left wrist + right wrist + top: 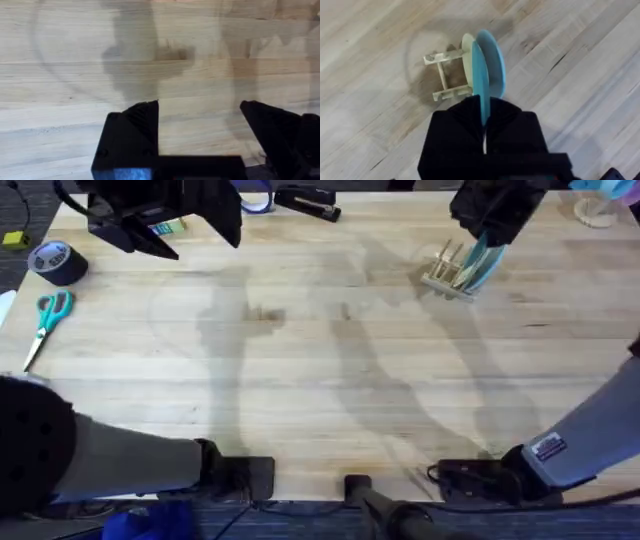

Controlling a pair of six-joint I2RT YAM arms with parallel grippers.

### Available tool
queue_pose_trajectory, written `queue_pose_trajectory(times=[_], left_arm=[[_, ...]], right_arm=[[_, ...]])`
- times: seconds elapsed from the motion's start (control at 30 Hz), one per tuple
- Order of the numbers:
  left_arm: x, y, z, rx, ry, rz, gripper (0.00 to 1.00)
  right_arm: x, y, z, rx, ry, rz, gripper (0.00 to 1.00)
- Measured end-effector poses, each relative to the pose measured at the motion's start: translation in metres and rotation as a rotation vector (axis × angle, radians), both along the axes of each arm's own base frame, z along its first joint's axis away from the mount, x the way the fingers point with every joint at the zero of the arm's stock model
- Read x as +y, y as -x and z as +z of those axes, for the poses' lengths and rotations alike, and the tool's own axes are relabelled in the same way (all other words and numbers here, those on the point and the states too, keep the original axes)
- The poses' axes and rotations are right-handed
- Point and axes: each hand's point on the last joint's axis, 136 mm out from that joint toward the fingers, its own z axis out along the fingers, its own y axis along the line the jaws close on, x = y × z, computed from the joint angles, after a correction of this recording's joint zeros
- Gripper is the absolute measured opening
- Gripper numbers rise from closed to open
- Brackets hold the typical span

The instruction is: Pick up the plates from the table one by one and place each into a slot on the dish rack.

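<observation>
The right tool (484,120) is pressed together on the edge of the turquoise plate (490,65), which stands on its edge and reaches out from between the 2 black fingers. The lower part of this plate is at the dish rack (445,75), directly beyond the tool. Just beside the turquoise plate, on the side toward the rack's free pegs, the cream plate (466,52) stands upright in the rack. The 2 plates are nearly parallel and very close; I cannot tell if they touch.

From the overhead view the dish rack (447,275) sits on the far right part of the surface (330,370), right under the right tool (487,242), with the turquoise plate (484,265) leaning between the pegs. The rack is small, of light wood, with thin upright pegs.

The left tool (200,117) is spread, with its 2 black fingers well apart and only bare wood of the surface between them. It hangs above the far left part of the surface, well apart from the rack and both plates.

The turquoise plate is flat, round and plain in colour.
</observation>
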Motion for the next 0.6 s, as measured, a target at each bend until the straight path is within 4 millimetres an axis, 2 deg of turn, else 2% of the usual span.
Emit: queue_pose_trajectory(times=[0.2, 0.6], left_arm=[[0.000, 0.000, 0.000, 0.000, 0.000, 0.000, 0.993], [0.000, 0.000, 0.000, 0.000, 0.000, 0.000, 0.993]], right_arm=[[0.001, -0.003, -0.015, 0.043, 0.013, 0.016, 0.032], [-0.001, -0.003, -0.014, 0.054, 0.019, 0.031, 0.032]])
